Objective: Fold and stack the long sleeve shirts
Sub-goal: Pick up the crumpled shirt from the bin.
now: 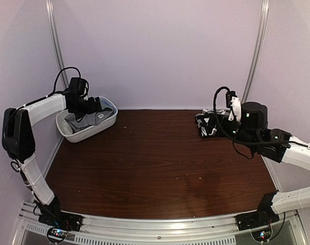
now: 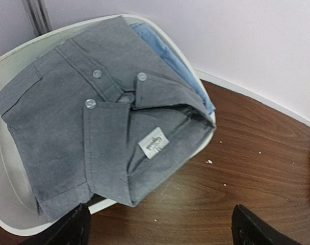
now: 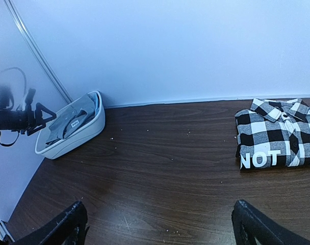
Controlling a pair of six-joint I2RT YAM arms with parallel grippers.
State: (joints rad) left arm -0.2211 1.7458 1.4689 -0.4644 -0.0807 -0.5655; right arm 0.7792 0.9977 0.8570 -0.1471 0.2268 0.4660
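1. The left gripper [image 2: 162, 232] has its jaws wide apart and empty; the grey shirt [image 2: 94, 117] lies just ahead of it in the tub [image 2: 7, 219], over the light blue shirt [image 2: 168, 56].
2. It is better, I think, to pinch only the grey layer near its collar and lift slowly.
3. The right gripper [image 3: 160, 227] is also wide apart and empty; the checked shirt [image 3: 277, 135] lies ahead, to its right.

- A folded grey shirt [image 2: 94, 132] is lying in a white tub [image 2: 9, 189], its collar end hanging over the rim toward the wooden table [image 2: 247, 168].
- A light blue shirt [image 2: 170, 61] is peeking out from beneath it.
- The left gripper [image 2: 160, 229] is hovering just beside the tub, its fingers [image 2: 68, 227] spread wide and holding nothing.
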